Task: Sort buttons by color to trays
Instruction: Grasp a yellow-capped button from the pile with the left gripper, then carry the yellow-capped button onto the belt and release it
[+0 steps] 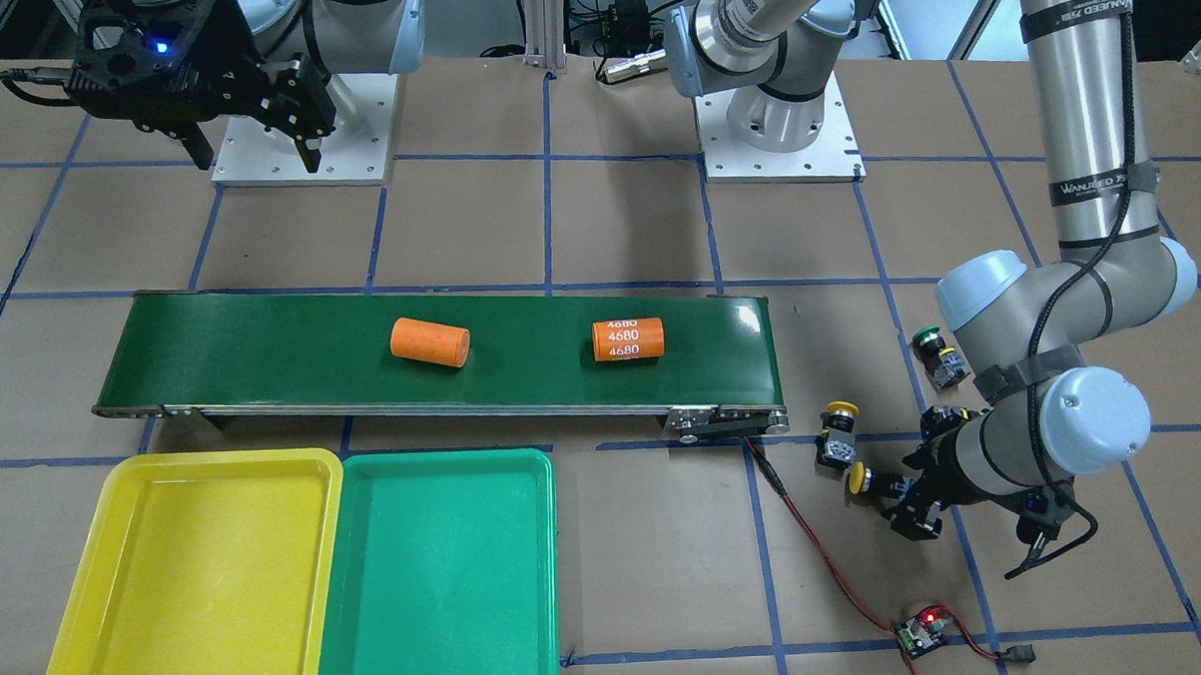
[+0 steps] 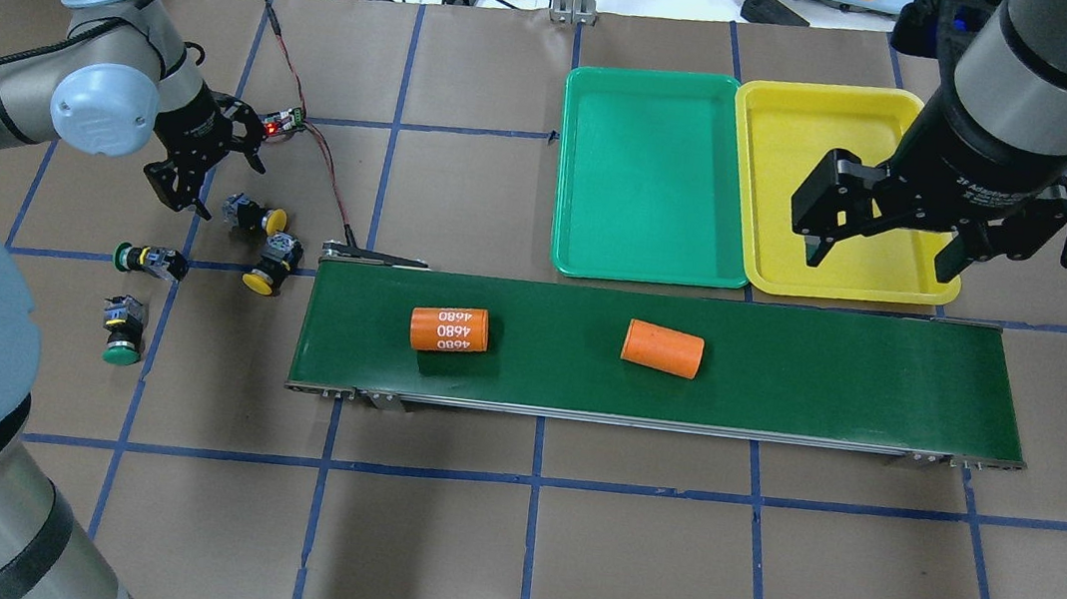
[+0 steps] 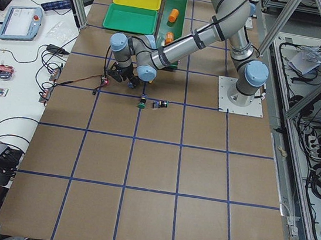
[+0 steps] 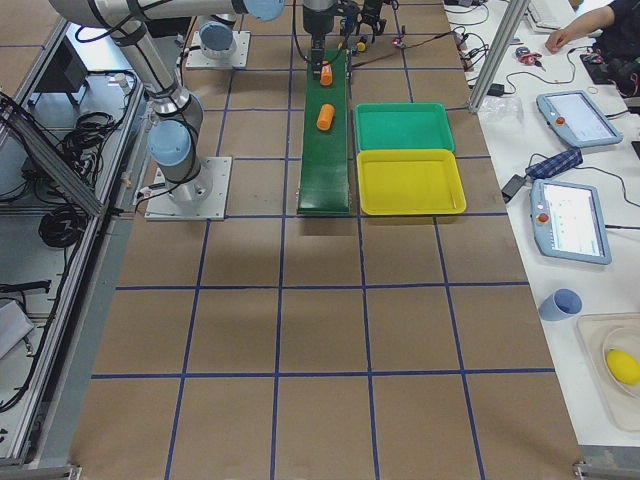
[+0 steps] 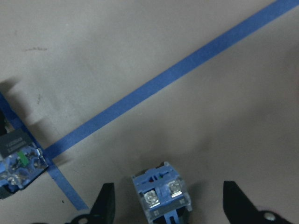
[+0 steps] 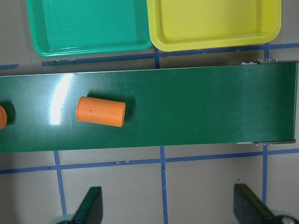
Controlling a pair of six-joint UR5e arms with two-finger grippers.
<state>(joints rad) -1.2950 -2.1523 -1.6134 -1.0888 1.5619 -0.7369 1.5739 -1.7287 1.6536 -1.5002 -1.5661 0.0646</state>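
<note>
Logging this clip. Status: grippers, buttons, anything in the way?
Left gripper open, straddling a yellow button, not closed. Right gripper open, empty. All four buttons on the table; green tray, yellow tray empty. Second yellow button close alongside.

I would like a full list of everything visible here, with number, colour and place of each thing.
Table: one, brown, blue tape grid.
Conveyor belt: one, dark green, across the table's middle.
Cylinders: two, orange, lying on the belt; one marked 4680.
Trays: two, one green, one yellow, side by side beyond the belt, both empty.
Yellow-capped buttons: two, black-grey bodies, on the table past the belt's end, on the robot's left.
Green-capped buttons: two, same area, nearer the robot.
Circuit board: one, small, red light on, near the yellow-capped buttons.
Left pincer: open, over one yellow-capped button.
Right pincer: open, raised, holding nothing.
</note>
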